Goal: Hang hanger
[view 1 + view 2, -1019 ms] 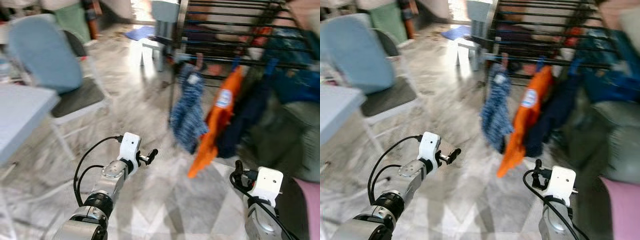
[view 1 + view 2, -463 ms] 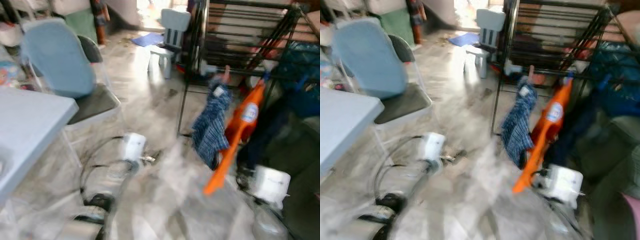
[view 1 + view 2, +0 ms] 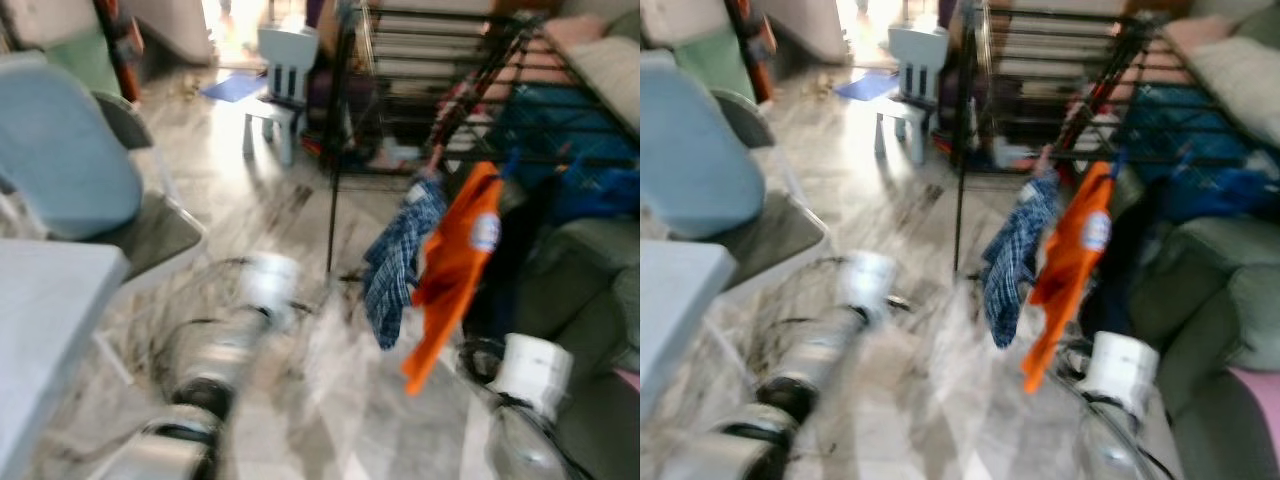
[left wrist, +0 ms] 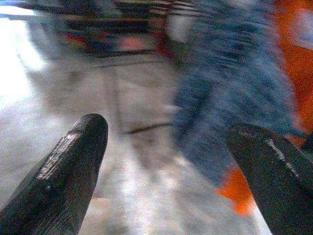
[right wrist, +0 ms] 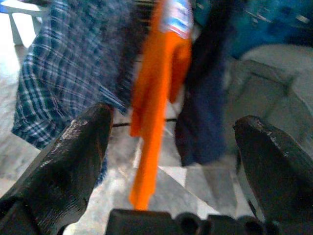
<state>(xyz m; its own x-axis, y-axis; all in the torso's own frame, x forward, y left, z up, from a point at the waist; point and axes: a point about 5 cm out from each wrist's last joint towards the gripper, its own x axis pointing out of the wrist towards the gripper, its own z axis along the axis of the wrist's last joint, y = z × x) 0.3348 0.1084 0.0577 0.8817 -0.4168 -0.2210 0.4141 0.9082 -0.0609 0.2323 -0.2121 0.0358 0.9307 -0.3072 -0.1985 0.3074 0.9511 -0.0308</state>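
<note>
A black drying rack stands across the marble floor, with a green sofa beside it. From the rack hang an orange garment, a blue plaid cloth and a dark garment. No hanger can be made out. The left gripper and right gripper are both spread wide, each with 2 fingers empty.
</note>
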